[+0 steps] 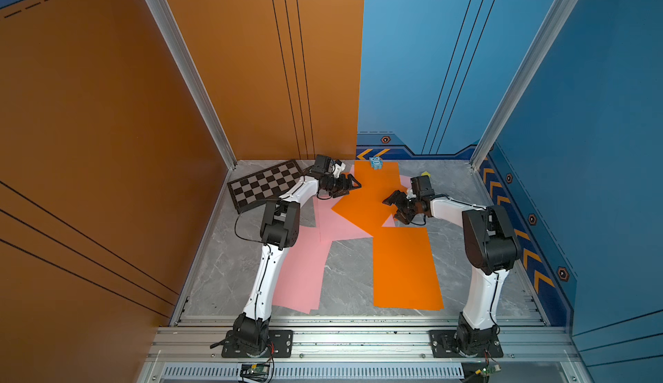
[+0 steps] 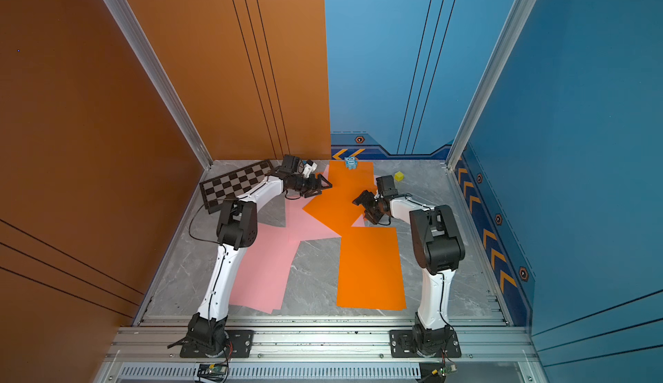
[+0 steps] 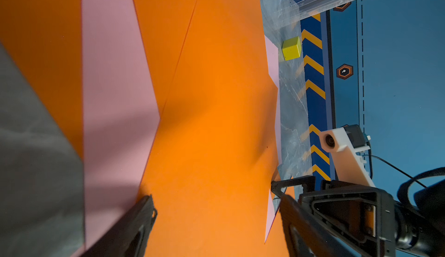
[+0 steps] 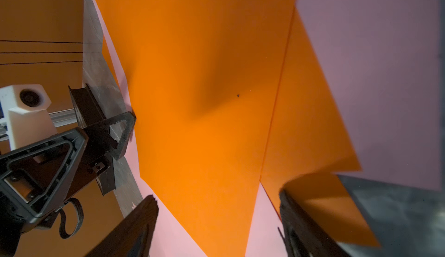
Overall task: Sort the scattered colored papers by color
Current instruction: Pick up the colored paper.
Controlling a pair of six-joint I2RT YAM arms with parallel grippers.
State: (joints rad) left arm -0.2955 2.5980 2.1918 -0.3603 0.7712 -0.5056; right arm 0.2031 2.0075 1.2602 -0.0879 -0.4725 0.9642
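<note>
Both claws are hovering spread wide at the far middle of the tabletop [image 1: 349, 273]. The left claw [image 1: 351, 188] and the right claw [image 1: 393, 209] are facing each other, and neither is pinching anything. Between them an orange sheet [image 1: 366, 205] is lying tilted, overlapping a pink sheet [image 1: 337, 225]. A second orange sheet [image 1: 405, 266] is reaching down to the near edge, and a second pink sheet [image 1: 301, 273] is running under my left arm. The checkered board [image 1: 265, 184] is sitting in the far left corner.

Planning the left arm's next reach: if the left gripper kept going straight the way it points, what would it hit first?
Probably the orange sheet, which lies right ahead of the open left gripper. How far ahead is unclear.
</note>
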